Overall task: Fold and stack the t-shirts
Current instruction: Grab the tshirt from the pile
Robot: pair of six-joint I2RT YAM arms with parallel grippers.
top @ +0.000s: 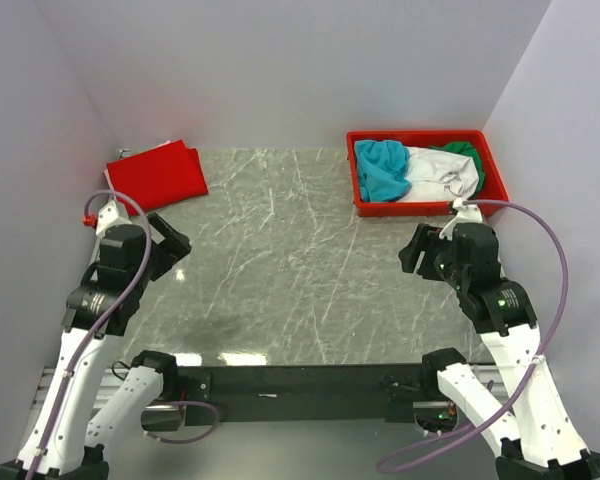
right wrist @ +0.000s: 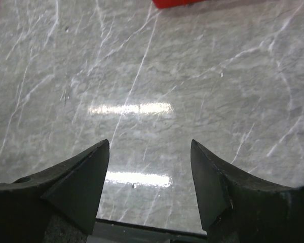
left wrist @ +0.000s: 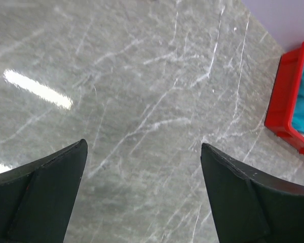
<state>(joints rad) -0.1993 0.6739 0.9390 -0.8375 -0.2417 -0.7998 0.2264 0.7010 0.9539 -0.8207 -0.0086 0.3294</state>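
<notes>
Heaped t-shirts [top: 380, 170] in the bin [top: 405, 209] lie just ahead of the right fingers [right wrist: 76, 187], well apart from the left fingers [left wrist: 40, 197]; both pairs wide, empty.

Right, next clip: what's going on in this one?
Nothing is being handled at this moment. The left gripper and the right gripper both hang open and empty above the marble table. One red t-shirt lies folded at the table's far left corner. The teal t-shirt, white t-shirt and green t-shirt sit crumpled in the red bin at the far right, not yet folded.
</notes>
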